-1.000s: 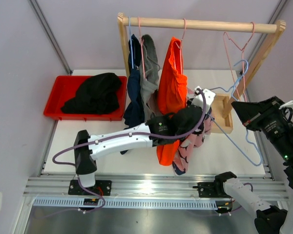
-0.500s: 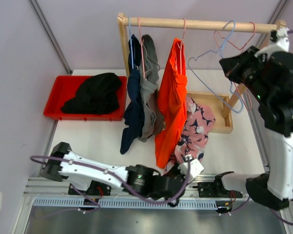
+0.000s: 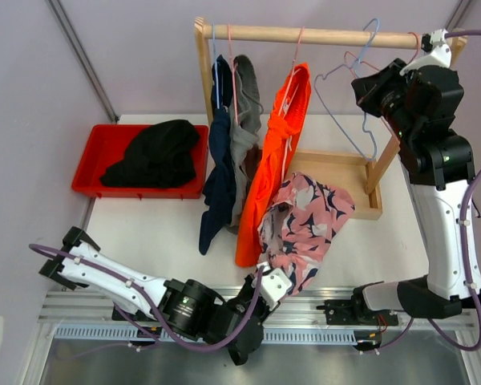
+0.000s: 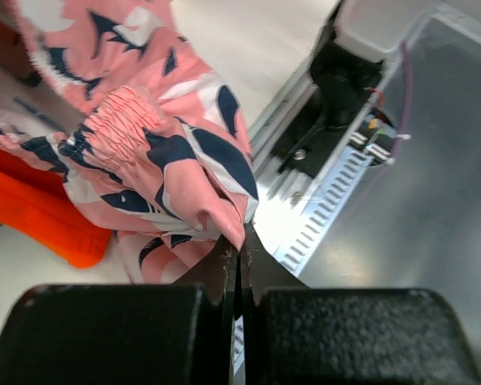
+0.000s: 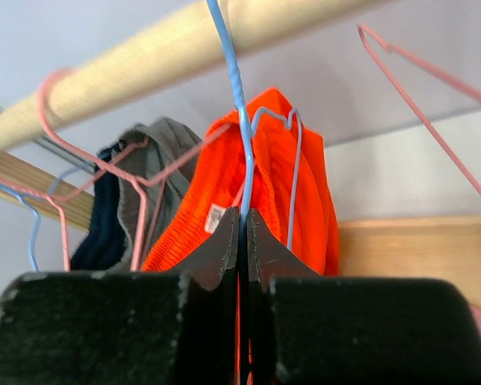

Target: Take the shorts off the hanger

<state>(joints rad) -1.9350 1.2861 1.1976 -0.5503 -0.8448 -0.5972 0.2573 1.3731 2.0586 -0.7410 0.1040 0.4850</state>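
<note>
- A white tabletop lies under a wooden rail, with pale walls behind.
- The pink patterned shorts sit at lower centre, clear of the bare blue hanger. Half a second ago they drooped narrower, further right.
- The orange shorts beside them have swung slantwise.
- The left claw, now nearer the bottom edge, is pinched together on a fold of the pink cloth.
- The right claw, at upper right, is clamped on the blue hanger's wire below the rail.
- The grey shorts and navy shorts hang to the left, and the black shorts lie in the red tray.
</note>
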